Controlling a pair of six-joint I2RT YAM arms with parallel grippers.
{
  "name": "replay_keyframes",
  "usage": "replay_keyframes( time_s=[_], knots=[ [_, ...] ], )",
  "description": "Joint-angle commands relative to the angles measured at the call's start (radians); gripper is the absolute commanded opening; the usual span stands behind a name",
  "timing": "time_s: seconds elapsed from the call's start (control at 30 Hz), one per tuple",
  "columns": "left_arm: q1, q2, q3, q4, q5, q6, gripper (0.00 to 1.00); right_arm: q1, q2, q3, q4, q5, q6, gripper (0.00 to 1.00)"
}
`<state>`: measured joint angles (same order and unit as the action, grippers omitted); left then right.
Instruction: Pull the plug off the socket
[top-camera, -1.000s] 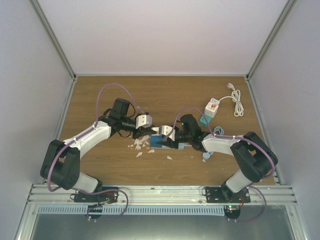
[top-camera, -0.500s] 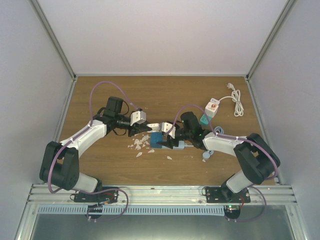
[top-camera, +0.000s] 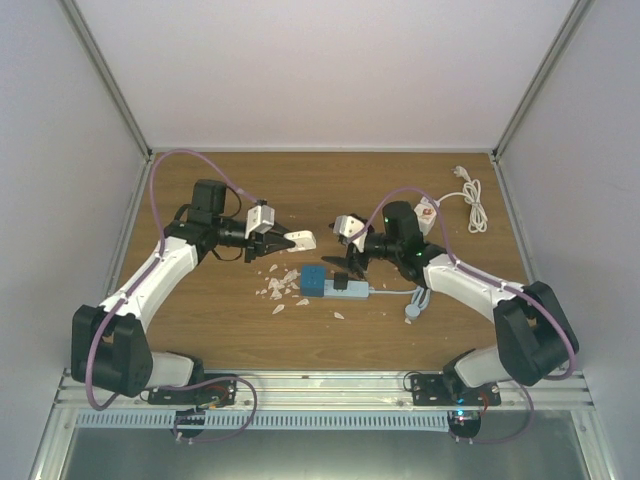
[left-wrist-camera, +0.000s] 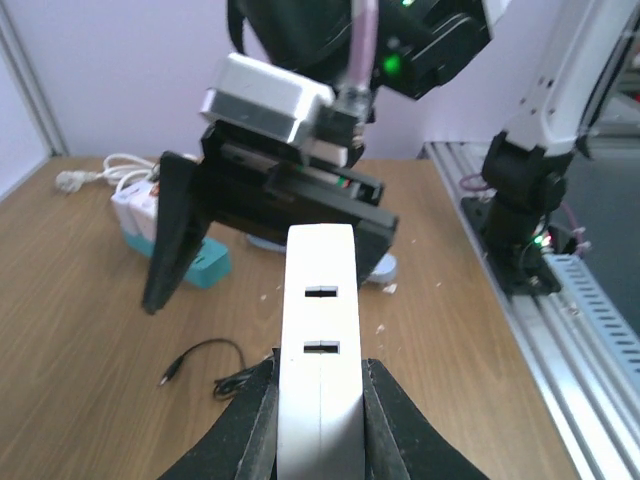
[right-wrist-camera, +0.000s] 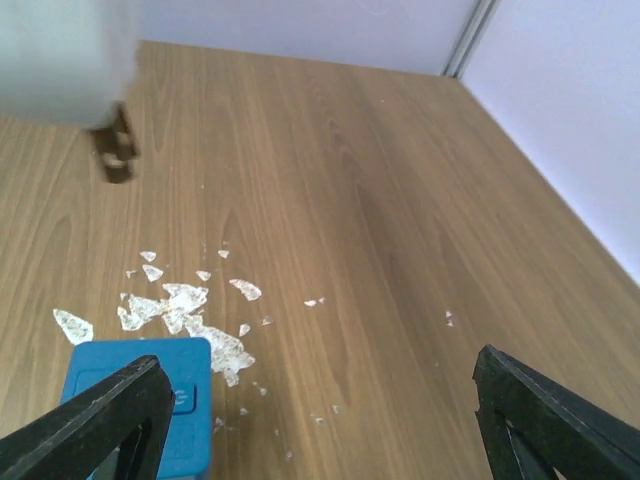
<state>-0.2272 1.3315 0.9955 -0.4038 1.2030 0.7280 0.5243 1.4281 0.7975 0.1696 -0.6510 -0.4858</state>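
Note:
My left gripper (top-camera: 285, 240) is shut on a white plug block (top-camera: 302, 240) and holds it in the air, up and left of the blue socket box (top-camera: 314, 281), apart from it. In the left wrist view the plug (left-wrist-camera: 320, 330) sits between my fingers (left-wrist-camera: 385, 420) and shows two slots on top. In the right wrist view it is a blur at top left (right-wrist-camera: 60, 60) with prongs hanging down. My right gripper (top-camera: 343, 262) is open and empty above the socket; its fingers (right-wrist-camera: 90, 420) spread wide, with the socket (right-wrist-camera: 140, 400) by the left one.
White shards (top-camera: 280, 290) lie left of the socket. A dark part (top-camera: 347, 287) and a grey cable run right to a grey disc (top-camera: 412, 312). A white power strip (top-camera: 425, 215), a teal adapter (top-camera: 410, 240) and a coiled cord (top-camera: 470, 200) lie at the back right.
My left gripper has pulled back left and up with the white plug, clear of the blue socket. My right gripper has let go of the socket, opened and risen to the right.

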Motion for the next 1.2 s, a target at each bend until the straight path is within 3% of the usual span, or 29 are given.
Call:
replay_keyframes(
  time_s=[0.0, 0.2, 0.33, 0.73, 1.17],
  knots=[
    [0.006, -0.034, 0.037, 0.024, 0.130, -0.103, 0.00, -0.008, -0.021, 0.059, -0.014, 0.003, 0.025, 0.83],
    [0.018, -0.019, 0.055, 0.044, 0.244, -0.187, 0.00, -0.009, -0.016, 0.153, -0.047, -0.021, 0.029, 0.85],
    [0.021, -0.034, 0.034, 0.111, 0.253, -0.256, 0.00, -0.007, -0.015, 0.187, -0.069, -0.133, 0.038, 0.99],
    [0.032, -0.038, -0.006, 0.230, 0.283, -0.370, 0.00, 0.018, -0.002, 0.253, -0.094, -0.218, 0.093, 1.00],
    [0.038, -0.040, -0.026, 0.292, 0.290, -0.428, 0.00, 0.074, 0.012, 0.270, -0.124, -0.181, 0.074, 1.00]
  ],
)
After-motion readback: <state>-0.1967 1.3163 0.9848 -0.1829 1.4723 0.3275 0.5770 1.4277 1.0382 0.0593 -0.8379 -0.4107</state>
